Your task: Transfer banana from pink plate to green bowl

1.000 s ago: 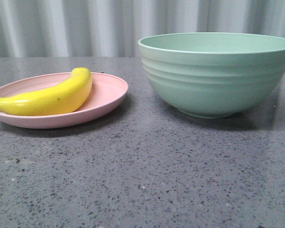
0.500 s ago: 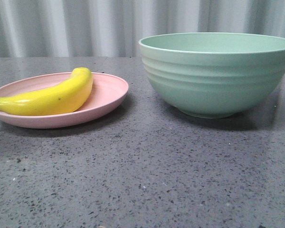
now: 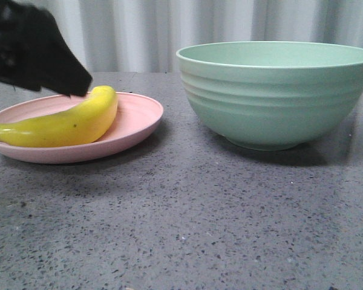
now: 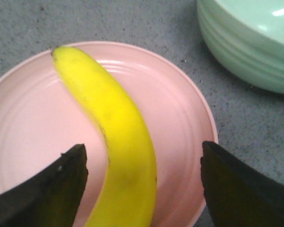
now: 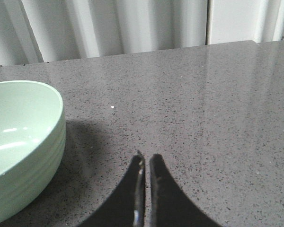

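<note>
The yellow banana [image 3: 66,124] lies on the pink plate [image 3: 136,121] at the table's left. The green bowl [image 3: 275,93] stands to the right of the plate. My left gripper [image 3: 78,87] shows as a blurred black shape above the plate's left and far side, close over the banana. In the left wrist view it [image 4: 142,156] is wide open, one finger on each side of the banana [image 4: 118,137], with the plate [image 4: 33,118] beneath and the bowl [image 4: 246,42] beyond. My right gripper [image 5: 146,158] is shut and empty above bare table beside the bowl [image 5: 23,137].
The table is a grey speckled stone top [image 3: 181,223]. A pale corrugated wall [image 3: 145,30] runs behind it. The right gripper is outside the front view.
My left gripper has come into the front view from the upper left and now hovers over the plate and banana. The banana, plate and bowl have not moved.
</note>
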